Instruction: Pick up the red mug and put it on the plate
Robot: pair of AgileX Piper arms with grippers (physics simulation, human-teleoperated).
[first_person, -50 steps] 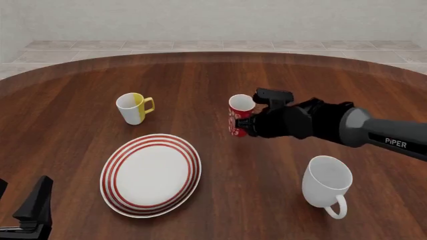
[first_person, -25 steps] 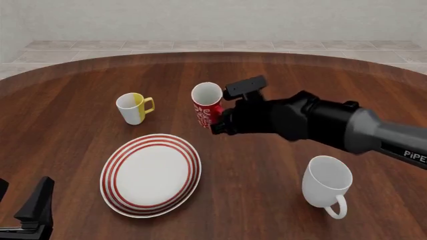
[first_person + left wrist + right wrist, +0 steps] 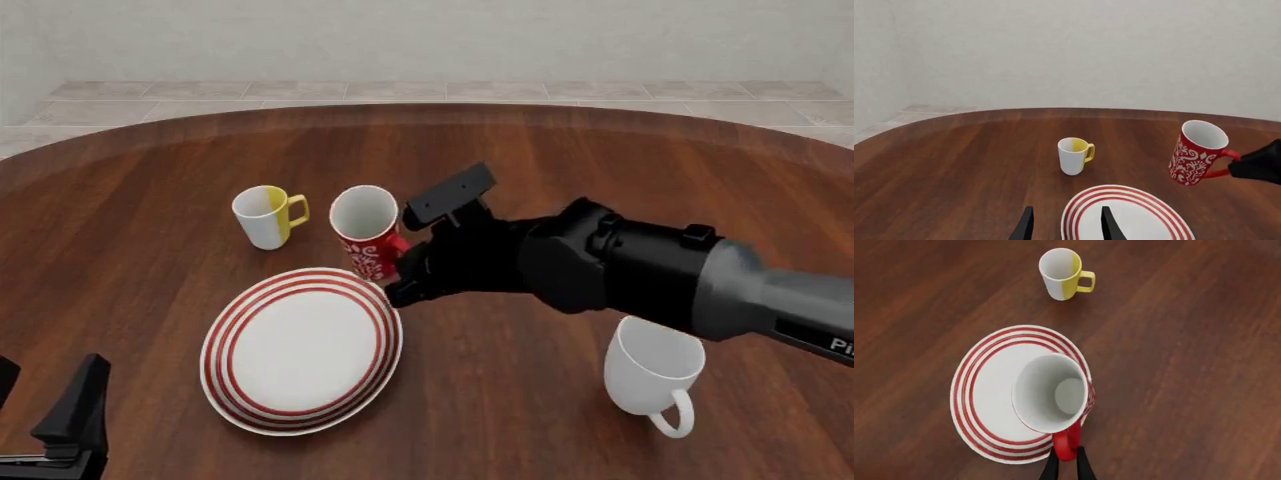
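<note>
Carried left since earlier, the red mug (image 3: 368, 232) hangs by its handle in the closed right gripper (image 3: 400, 275), nearly over the plate (image 3: 302, 348), unplaced.

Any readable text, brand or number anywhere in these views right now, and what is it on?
"Pi": white letters on the right arm, cut off by the front view's edge.
Red mug: white script-like pattern, ornamental, no readable words.
Plate, white-and-yellow mug, white mug: no text.
</note>
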